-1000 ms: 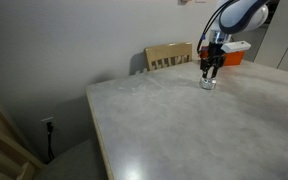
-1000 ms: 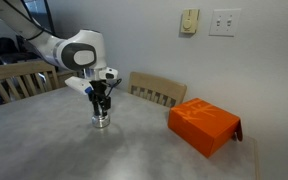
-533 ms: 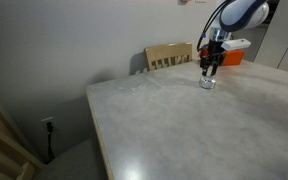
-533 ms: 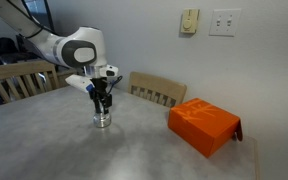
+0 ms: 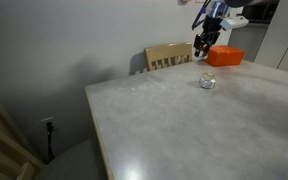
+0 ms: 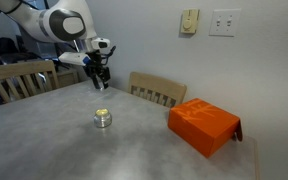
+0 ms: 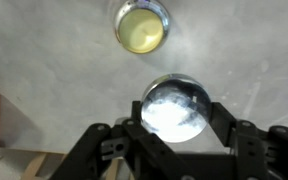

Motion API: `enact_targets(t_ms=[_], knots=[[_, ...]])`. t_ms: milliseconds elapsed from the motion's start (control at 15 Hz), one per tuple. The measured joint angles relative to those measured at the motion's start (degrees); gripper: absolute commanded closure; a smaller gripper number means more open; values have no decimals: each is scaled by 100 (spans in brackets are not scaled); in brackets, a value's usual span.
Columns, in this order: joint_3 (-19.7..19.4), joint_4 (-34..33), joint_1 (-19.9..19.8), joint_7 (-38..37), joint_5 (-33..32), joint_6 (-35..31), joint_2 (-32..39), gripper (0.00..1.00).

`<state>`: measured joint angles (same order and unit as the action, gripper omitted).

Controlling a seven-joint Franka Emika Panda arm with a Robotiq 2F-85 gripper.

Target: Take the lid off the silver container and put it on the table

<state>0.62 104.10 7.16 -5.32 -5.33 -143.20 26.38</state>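
Observation:
The silver container (image 6: 103, 119) stands open on the marbled table (image 6: 64, 150), and also shows in the exterior view (image 5: 207, 83). In the wrist view the container (image 7: 142, 26) shows a pale yellow inside. My gripper (image 7: 176, 112) is shut on the round shiny lid (image 7: 176, 108) and holds it high above the container. In the exterior views the gripper (image 6: 99, 82) (image 5: 202, 50) hangs well above the table, up and to one side of the container.
An orange box (image 6: 203, 124) lies on the table beside the container; it also shows in the exterior view (image 5: 225, 57). Wooden slatted chairs (image 6: 156, 90) (image 5: 169, 56) stand at the table's edge. Wall plates (image 6: 222, 22) are on the wall.
My gripper was down on the container. It has risen high with the lid in it, and the container is left open on the table.

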Motion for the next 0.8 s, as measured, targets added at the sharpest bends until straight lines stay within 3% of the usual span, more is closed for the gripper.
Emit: enact_targets(t_ms=[467, 800], knots=[[807, -113, 29, 781, 450, -84, -1, 56], [916, -344, 147, 916, 451, 165, 456, 56]])
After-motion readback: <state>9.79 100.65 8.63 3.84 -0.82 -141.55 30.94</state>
